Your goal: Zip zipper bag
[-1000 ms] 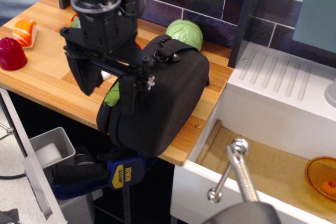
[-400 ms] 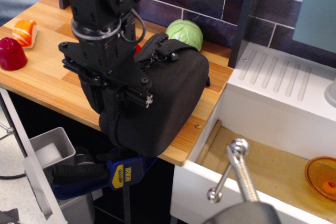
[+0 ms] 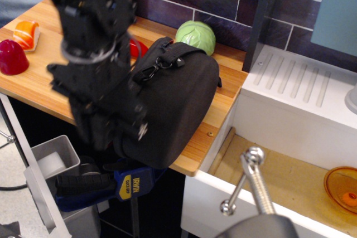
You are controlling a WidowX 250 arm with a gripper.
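Observation:
The zipper bag [image 3: 178, 98], a large black fabric case, lies on the wooden counter [image 3: 44, 85] with its near end hanging over the front edge. A strap with a metal clip [image 3: 146, 73] runs over its top. My gripper [image 3: 109, 132] is motion-blurred and sits low against the bag's left front edge, covering the zipper there. The bag's lime-green tab is hidden behind it. I cannot make out whether the fingers are open or shut.
A green cabbage toy [image 3: 196, 36] sits behind the bag. A red toy [image 3: 12, 58] and an orange toy [image 3: 26, 33] lie at the far left. A blue clamp [image 3: 120, 185] hangs under the counter. A white sink unit [image 3: 295, 98] stands to the right.
My gripper has dropped and moved left along the bag's front edge, from open beside the lime-green tab to low over the edge. The green tab no longer shows.

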